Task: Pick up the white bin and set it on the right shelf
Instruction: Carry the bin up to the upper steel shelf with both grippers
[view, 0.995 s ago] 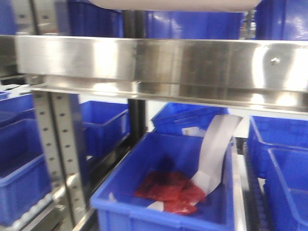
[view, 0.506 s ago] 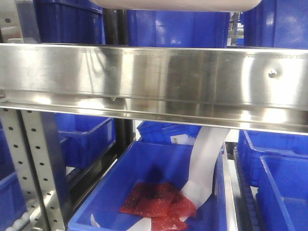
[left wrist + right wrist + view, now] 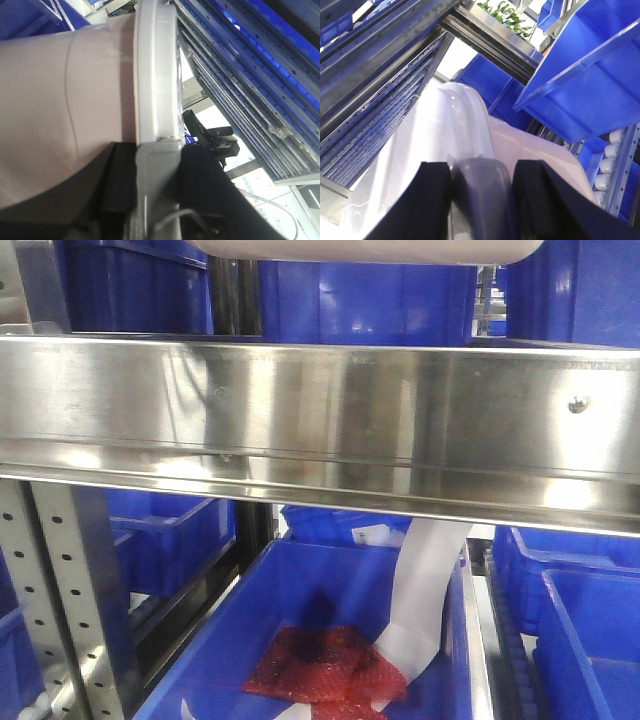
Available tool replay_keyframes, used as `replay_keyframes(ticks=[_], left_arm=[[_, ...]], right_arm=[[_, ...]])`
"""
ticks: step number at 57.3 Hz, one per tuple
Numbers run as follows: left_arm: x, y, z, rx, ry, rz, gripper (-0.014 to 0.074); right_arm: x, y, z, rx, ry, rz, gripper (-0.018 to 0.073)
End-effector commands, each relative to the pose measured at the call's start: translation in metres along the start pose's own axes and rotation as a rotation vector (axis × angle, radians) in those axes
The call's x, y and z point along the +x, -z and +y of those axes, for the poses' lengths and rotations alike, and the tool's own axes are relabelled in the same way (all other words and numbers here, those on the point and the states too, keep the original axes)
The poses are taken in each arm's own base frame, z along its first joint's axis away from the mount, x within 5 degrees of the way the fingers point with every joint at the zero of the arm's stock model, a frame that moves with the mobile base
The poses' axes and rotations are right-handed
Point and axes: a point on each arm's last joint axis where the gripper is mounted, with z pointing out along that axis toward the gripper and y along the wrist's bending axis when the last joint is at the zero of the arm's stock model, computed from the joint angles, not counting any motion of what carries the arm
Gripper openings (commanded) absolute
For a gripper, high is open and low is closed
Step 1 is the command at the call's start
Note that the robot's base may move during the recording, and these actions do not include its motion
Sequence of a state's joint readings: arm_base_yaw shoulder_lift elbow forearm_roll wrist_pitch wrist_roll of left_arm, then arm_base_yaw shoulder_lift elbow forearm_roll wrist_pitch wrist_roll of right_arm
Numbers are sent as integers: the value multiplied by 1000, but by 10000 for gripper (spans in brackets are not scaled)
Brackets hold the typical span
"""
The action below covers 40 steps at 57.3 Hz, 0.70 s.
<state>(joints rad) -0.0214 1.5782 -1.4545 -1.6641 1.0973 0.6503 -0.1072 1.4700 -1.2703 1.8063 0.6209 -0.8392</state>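
**A:** Starting with the front view, where is the white bin [image 3: 370,248]?

**B:** At the very top edge of the frame. Only its pale underside shows, above the wide steel rail of the right shelf [image 3: 320,410], which runs across the middle. Whether it rests on the shelf I cannot tell.

**A:** And below the rail?

**B:** An open blue bin [image 3: 250,630] at lower centre holds red packets [image 3: 320,672], and a white paper strip [image 3: 425,585] leans up from them. A perforated post [image 3: 50,600] stands at lower left, and more blue bins fill the background.

**A:** What does the left wrist view show?

**B:** The bin's pinkish side fills the left half of the frame, with its white lid [image 3: 157,75] running down the centre. At the bottom, the left gripper [image 3: 157,167] has its jaws closed in on a grey latch [image 3: 155,200] at the bin's rim. Its black fingers [image 3: 117,190] press on either side.

**A:** And the right wrist view?

**B:** The bin's glossy lid curves up through the centre. At the bottom, the right gripper [image 3: 480,172] is clamped the same way, with its dark fingers [image 3: 432,205] flanking a second grey latch [image 3: 480,195]. A tilted blue tote [image 3: 590,85] fills the upper right, and white rollers [image 3: 611,165] sit at the right edge.
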Motion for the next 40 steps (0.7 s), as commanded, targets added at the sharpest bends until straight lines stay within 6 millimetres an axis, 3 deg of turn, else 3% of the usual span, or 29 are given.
replay_keyframes(ticks=[1, 40], left_arm=[[17, 1, -54, 271, -67, 140, -116], [17, 1, -54, 271, -67, 140, -116]], right_arm=[[3, 9, 46, -227, -17, 46, 60], [3, 9, 46, -227, -17, 46, 60]])
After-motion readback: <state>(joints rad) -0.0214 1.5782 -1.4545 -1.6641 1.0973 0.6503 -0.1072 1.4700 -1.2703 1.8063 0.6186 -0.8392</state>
